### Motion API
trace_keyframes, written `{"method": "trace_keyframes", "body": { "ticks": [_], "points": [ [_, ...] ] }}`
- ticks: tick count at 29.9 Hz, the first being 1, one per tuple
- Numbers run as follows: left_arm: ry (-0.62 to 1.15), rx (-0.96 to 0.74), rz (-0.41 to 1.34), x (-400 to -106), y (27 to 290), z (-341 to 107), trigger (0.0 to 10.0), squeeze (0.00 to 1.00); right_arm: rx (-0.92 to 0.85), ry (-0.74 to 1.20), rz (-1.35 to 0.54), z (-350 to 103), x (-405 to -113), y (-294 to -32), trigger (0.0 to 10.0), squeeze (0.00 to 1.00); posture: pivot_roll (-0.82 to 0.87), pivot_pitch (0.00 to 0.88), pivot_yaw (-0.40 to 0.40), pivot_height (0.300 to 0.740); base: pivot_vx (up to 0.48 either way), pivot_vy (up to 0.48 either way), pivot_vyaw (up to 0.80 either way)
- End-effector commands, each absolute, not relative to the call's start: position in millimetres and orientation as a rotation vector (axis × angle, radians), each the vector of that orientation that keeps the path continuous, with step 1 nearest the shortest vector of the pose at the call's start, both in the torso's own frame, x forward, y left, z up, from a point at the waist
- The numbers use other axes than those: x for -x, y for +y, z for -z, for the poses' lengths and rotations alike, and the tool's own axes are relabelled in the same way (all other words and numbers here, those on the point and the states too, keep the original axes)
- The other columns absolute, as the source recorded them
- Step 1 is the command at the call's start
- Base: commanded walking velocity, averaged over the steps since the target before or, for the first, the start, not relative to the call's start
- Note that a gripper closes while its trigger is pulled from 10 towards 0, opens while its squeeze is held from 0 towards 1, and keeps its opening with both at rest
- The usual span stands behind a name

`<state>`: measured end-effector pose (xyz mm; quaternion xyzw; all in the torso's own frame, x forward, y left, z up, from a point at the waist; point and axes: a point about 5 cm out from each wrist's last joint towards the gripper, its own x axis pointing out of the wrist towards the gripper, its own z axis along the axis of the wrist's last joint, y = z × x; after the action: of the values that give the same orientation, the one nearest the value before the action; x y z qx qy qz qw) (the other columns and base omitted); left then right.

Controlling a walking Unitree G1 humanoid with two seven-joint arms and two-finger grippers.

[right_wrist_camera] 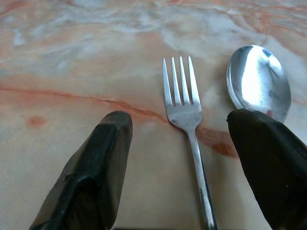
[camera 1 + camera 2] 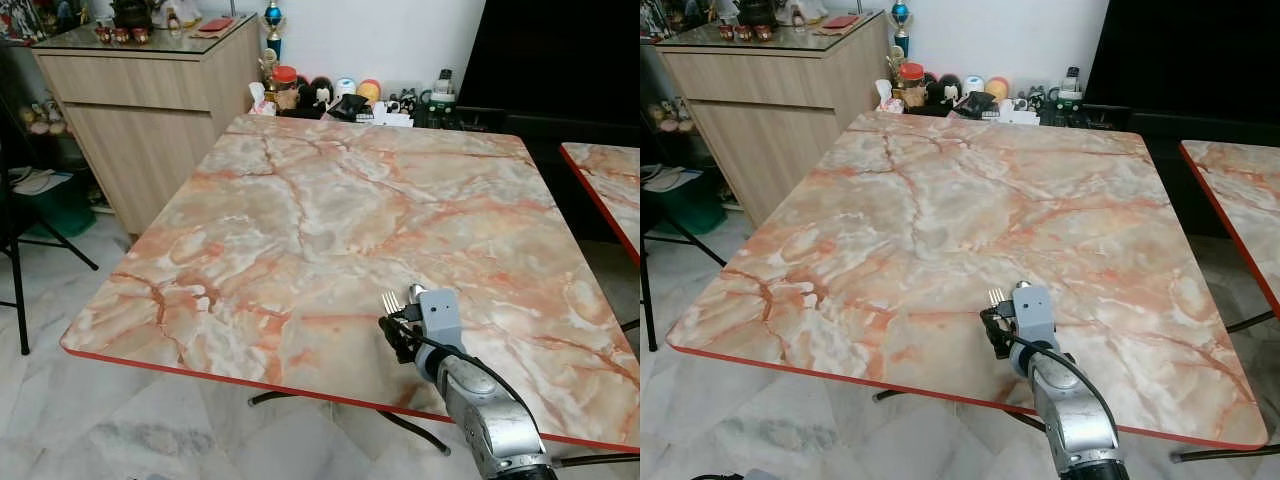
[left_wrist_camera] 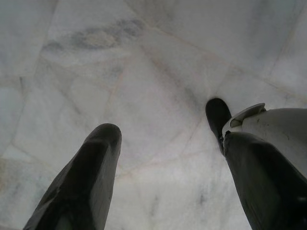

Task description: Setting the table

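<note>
A silver fork (image 1: 184, 108) lies flat on the orange marble table (image 2: 330, 200), tines pointing away from the wrist. My right gripper (image 1: 181, 120) hovers low over it, open, one black finger (image 1: 103, 158) on each side of the handle without touching it. A silver spoon (image 1: 259, 79) lies next to the fork, its bowl just beyond the other finger. From the head, the right gripper (image 2: 397, 322) sits near the table's front edge, with the fork tines (image 2: 391, 300) poking out ahead of it. My left gripper (image 3: 168, 136) hangs open above the pale floor.
A second marble table (image 2: 610, 180) stands close on the right. Jars and small figures (image 2: 330, 95) crowd a shelf behind the table's far edge. A wooden cabinet (image 2: 150, 100) stands at the back left, and black chair legs (image 2: 20, 270) at the left.
</note>
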<state>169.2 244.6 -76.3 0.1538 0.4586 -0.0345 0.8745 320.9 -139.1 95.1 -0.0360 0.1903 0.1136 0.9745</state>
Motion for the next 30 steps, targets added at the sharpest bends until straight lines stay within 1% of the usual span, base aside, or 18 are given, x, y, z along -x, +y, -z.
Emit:
{"method": "trace_keyframes", "body": {
  "ticks": [1,10,18,30],
  "points": [
    [0.992,-0.309,0.065,-161.0,245.5,80.2,10.0,0.00,0.074,0.393,-0.234,-91.5,-319.4,-138.7,10.0,0.00,0.01,0.091,0.021,0.740,0.000,0.000,0.00],
    [0.999,-0.307,0.062,-159.5,246.7,80.6,10.0,0.00,0.073,0.411,-0.213,-85.0,-317.3,-140.8,10.0,0.00,0.01,0.088,0.019,0.740,0.000,0.000,0.00],
    [0.996,-0.307,0.065,-160.6,245.6,80.4,10.0,0.00,0.071,0.423,-0.241,-80.6,-315.3,-137.4,10.0,0.00,0.01,0.088,0.018,0.740,0.000,0.000,0.00],
    [1.001,-0.306,0.061,-159.2,246.5,80.8,10.0,0.00,0.064,0.454,-0.230,-70.7,-314.0,-138.4,10.0,0.00,0.02,0.087,0.018,0.740,0.000,0.000,0.00]
  ]
}}
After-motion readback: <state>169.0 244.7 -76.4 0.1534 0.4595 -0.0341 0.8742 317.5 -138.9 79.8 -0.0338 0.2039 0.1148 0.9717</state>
